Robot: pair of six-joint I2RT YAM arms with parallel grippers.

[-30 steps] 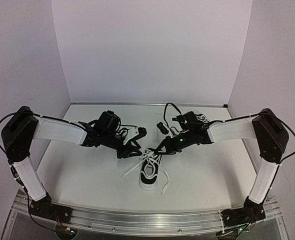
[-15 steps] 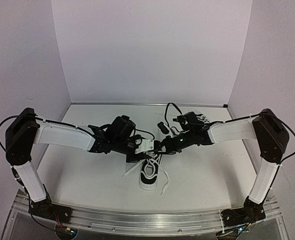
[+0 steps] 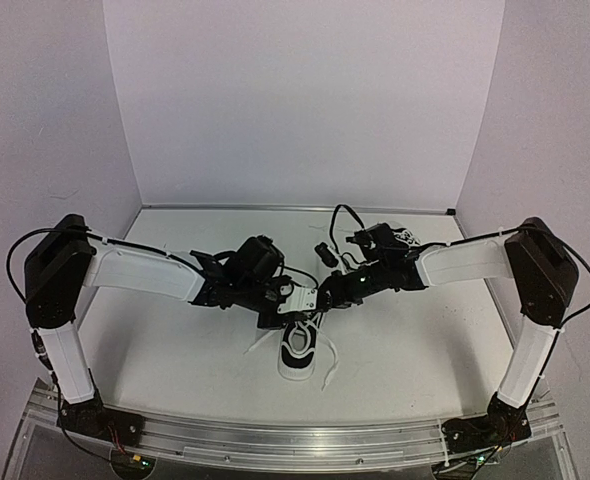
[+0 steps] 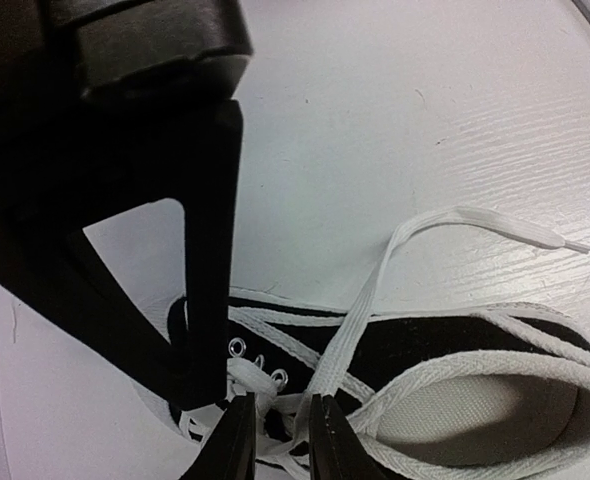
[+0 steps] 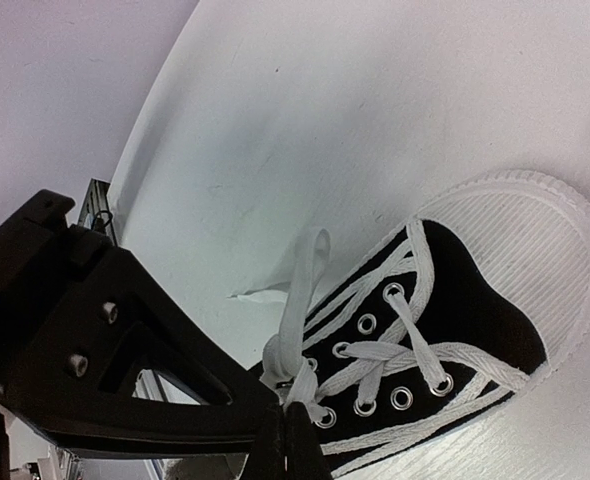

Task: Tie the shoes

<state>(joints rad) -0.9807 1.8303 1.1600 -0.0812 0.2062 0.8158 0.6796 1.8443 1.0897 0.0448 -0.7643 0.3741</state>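
One black shoe (image 3: 297, 362) with a white sole lies mid-table, toe away from the arm bases, its white laces loose. Both grippers meet over its eyelets. My right gripper (image 5: 287, 440) is shut on a lace loop (image 5: 308, 300) just above the shoe (image 5: 475, 320). My left gripper (image 4: 275, 440) stands narrowly open, a lace strand (image 4: 360, 310) running up between its fingers over the shoe (image 4: 445, 340); a gap still shows. The right gripper's finger (image 4: 210, 300) stands just right of it. The other shoe (image 3: 403, 236) is mostly hidden behind the right arm.
Loose lace ends (image 3: 327, 375) trail over the white table (image 3: 155, 340) on both sides of the near shoe. White walls close the back and sides. A metal rail (image 3: 295, 440) runs along the near edge by the arm bases.
The left arm has swung right, from beside the shoe to over its laces next to the right gripper, and its jaws have narrowed. The right arm has held still.
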